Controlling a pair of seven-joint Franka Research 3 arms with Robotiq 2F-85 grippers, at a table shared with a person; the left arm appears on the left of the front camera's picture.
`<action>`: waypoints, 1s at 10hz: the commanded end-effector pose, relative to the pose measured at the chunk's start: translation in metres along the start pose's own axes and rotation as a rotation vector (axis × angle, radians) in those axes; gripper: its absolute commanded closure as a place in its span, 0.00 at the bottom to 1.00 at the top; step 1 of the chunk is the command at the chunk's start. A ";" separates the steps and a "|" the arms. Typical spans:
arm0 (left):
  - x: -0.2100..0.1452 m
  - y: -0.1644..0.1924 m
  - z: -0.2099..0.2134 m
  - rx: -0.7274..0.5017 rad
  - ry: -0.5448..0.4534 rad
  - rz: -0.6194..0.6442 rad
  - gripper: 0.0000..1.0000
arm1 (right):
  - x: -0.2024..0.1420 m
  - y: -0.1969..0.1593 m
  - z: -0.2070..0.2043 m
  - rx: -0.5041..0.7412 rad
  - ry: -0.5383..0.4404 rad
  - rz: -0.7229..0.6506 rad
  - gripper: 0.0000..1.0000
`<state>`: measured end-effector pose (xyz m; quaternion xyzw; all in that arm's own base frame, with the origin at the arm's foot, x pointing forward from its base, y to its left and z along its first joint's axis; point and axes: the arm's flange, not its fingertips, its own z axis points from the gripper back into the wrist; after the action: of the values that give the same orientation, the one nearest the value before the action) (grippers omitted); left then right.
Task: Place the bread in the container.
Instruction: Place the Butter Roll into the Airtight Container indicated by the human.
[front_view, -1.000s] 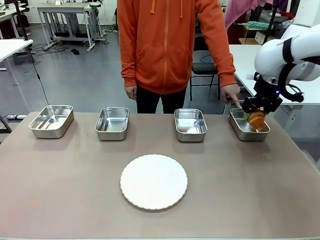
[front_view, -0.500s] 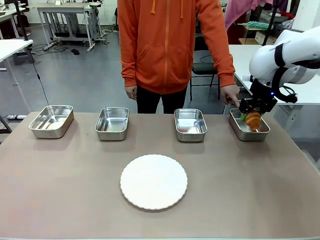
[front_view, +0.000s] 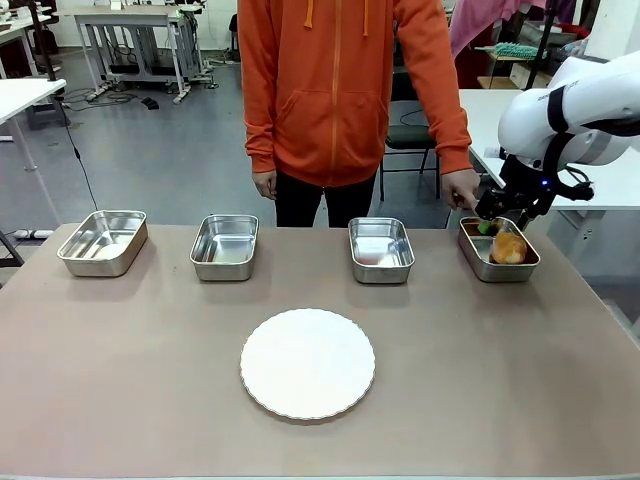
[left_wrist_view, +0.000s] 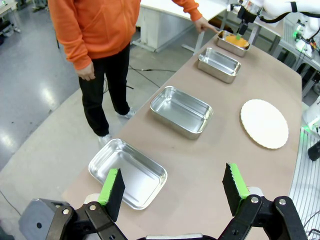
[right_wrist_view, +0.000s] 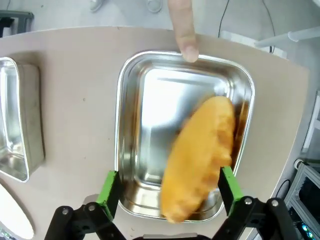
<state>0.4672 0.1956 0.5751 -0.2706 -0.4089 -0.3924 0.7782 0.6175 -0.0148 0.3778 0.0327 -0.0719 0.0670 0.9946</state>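
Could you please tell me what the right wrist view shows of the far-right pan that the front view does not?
Right wrist view only: the open right gripper with the bread loose below it, and the person's fingertip on the container's rim. Front and left wrist views: four pans in a row and the white plate. Both: the bread inside the container.

My right arm (front_view: 565, 105) is glossy white with rounded casings, a black band and black cabling leading to my black right hand (front_view: 500, 222); a small blue light glows at the wrist. My left hand (left_wrist_view: 172, 187) carries bright green pads on black fingers.
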 end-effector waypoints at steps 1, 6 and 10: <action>0.002 -0.002 0.000 -0.004 -0.005 -0.015 0.00 | -0.009 -0.006 0.008 -0.001 0.030 -0.040 0.00; 0.002 -0.002 0.000 -0.004 -0.005 -0.015 0.00 | 0.000 0.000 0.000 0.000 0.000 0.000 0.00; 0.002 -0.002 0.000 -0.004 -0.005 -0.015 0.00 | 0.000 0.000 0.000 0.000 0.000 0.000 0.00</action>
<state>0.4672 0.1956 0.5751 -0.2706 -0.4089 -0.3924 0.7782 0.6161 -0.0144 0.3769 0.0344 -0.0671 0.0650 0.9950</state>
